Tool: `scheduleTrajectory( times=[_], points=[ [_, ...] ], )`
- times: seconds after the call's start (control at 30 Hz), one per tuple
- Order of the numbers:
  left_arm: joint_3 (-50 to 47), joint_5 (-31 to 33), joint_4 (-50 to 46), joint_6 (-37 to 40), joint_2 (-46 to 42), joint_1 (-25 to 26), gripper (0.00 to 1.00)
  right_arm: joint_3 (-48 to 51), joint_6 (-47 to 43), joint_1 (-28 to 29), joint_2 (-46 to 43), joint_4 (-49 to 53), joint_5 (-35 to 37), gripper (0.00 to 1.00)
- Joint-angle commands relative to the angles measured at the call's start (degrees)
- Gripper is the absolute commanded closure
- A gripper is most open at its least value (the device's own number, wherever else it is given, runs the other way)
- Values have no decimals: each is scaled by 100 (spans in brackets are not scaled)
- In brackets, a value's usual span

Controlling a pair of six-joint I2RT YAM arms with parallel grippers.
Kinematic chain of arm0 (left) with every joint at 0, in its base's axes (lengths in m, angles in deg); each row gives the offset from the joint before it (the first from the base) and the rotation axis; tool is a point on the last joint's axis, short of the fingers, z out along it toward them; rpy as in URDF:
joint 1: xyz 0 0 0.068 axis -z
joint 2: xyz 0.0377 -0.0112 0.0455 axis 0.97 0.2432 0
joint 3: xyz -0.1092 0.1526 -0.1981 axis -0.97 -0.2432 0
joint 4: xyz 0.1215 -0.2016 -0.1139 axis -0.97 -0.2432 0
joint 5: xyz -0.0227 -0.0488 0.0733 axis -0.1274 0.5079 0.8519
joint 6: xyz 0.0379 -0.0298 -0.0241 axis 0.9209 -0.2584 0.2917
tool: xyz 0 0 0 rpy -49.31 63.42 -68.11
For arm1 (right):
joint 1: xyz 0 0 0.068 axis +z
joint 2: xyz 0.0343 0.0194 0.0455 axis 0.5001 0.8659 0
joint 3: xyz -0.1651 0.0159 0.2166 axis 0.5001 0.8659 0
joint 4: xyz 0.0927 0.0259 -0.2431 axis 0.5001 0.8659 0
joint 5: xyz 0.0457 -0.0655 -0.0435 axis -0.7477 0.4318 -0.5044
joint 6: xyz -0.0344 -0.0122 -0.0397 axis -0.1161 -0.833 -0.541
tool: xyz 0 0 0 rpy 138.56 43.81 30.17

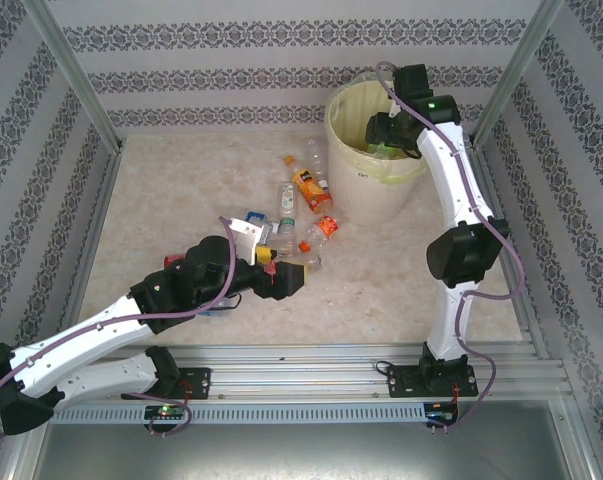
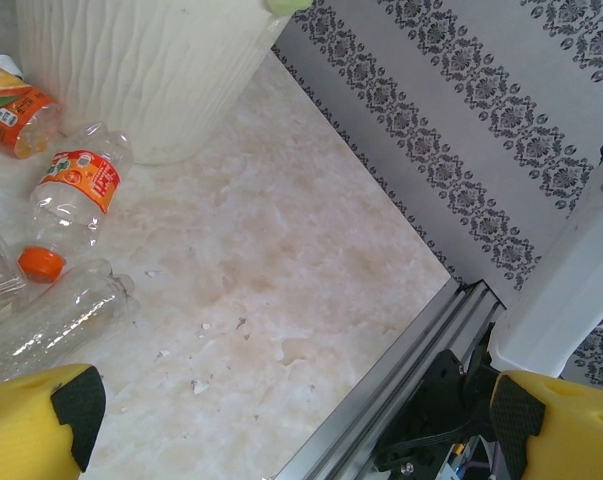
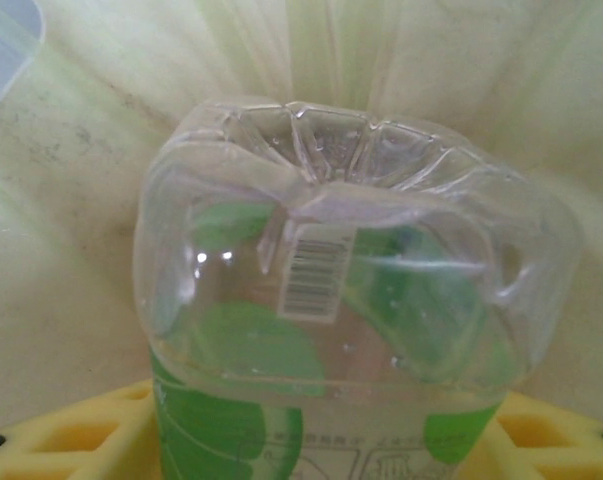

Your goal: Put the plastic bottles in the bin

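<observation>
One bottle [image 3: 351, 330], base-first, probably into bin [image 1: 369, 192].

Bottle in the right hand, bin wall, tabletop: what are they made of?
Green-label bottle: thin clear glossy plastic, see-through, with a dented base. Bin: likely matte white plastic, with a wavy ribbed wall. Table: beige marble-look surface; laminate or stone, can't tell.

- The table [image 1: 171, 200] has a pale marbled top.
- The bin [image 1: 376, 195] stands at its far right.
- Plastic bottles [image 1: 309, 188] lie clustered mid-table, just beside the bin.
</observation>
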Motion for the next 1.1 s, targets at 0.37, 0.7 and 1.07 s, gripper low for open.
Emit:
scheduleTrajectory(
  times=[0.37,0.7,1.07],
  points=[
    [-71,44,40,-60,-90,27,0,-788,-24,10,42,448,-89,16],
    [-134,-22,-48,-18,-125,24,0,-771,-237,158,-449,449,-30,15],
    [-110,82,-385,166,-160,25,0,1347,-481,635,-2147,-327,397,14]
  ],
)
